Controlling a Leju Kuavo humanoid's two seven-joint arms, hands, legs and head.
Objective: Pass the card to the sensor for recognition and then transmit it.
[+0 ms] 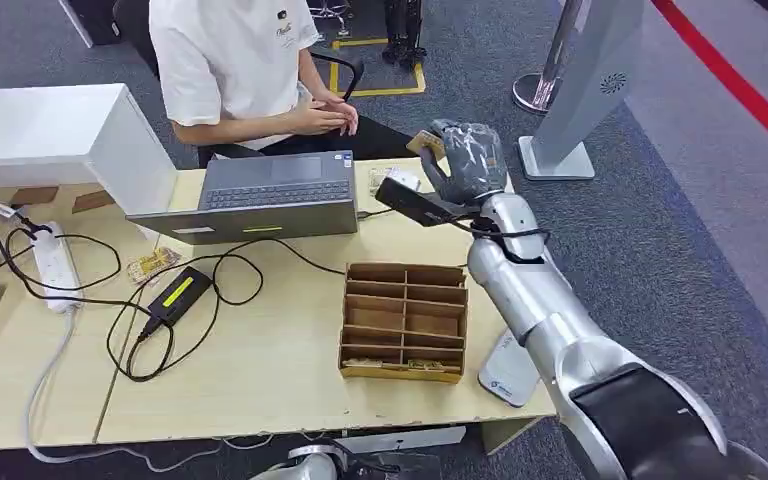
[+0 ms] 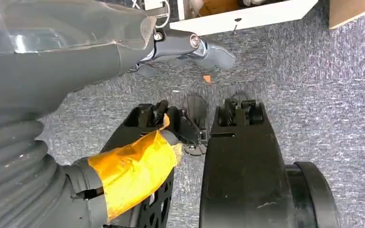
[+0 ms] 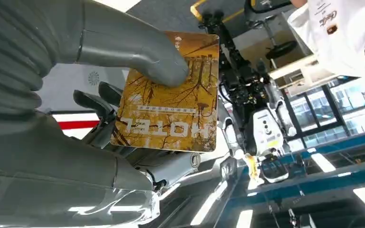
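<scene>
Wooden table [image 1: 260, 380] across the frame's left and centre, with one laptop [image 1: 260, 195] and one cardboard divider box [image 1: 403, 320]. One seated person [image 1: 240, 70] at top centre. Right hand [image 1: 468, 160] raised right of centre, thumb and fingers clamped on one yellow hotel card [image 3: 171, 95]. Left hand [image 2: 52, 61] hanging over carpet; grip state cannot be told. Probably handover step; next, extending card toward person.

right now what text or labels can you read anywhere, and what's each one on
"HOTEL": on the yellow card held by the right hand, seen upside down in the right wrist view.
A smaller line beside it on the card: too small to read.
Logo on the person's white shirt: script, too blurred to read.
Blue mark on the white device at the table's edge: too small to read.
</scene>
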